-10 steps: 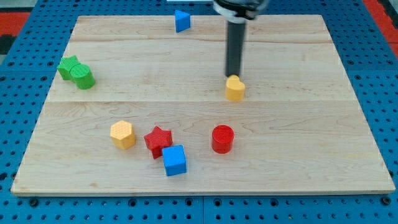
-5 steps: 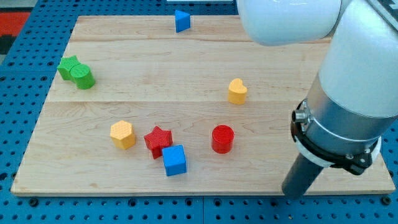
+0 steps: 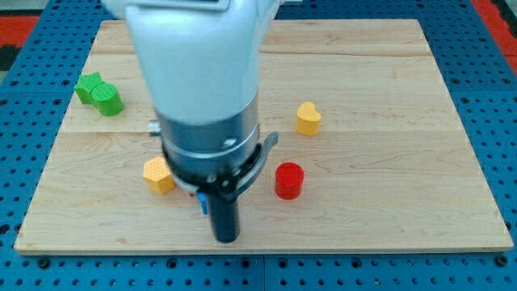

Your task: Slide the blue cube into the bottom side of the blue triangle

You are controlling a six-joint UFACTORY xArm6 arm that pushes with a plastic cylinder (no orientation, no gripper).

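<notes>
My arm fills the middle of the view. The dark rod comes down near the board's bottom edge, and my tip (image 3: 225, 239) is at its lower end. The rod stands in front of the blue cube (image 3: 203, 204), which shows only as a thin blue sliver at the rod's left edge. I cannot tell whether the tip touches the cube. The blue triangle is hidden behind the arm at the view's top. The red star is also hidden behind the arm.
A yellow hexagon (image 3: 157, 175) peeks out left of the arm. A red cylinder (image 3: 288, 179) stands right of the rod, with a yellow heart (image 3: 307, 118) above it. Two green blocks (image 3: 98, 94) sit together at the left edge of the wooden board (image 3: 388, 162).
The arm swept from the yellow heart to the bottom right corner, then left to the blue cube. It now covers the cube, the red star and the blue triangle. The yellow heart has shifted slightly down and right; the other visible blocks have not moved.
</notes>
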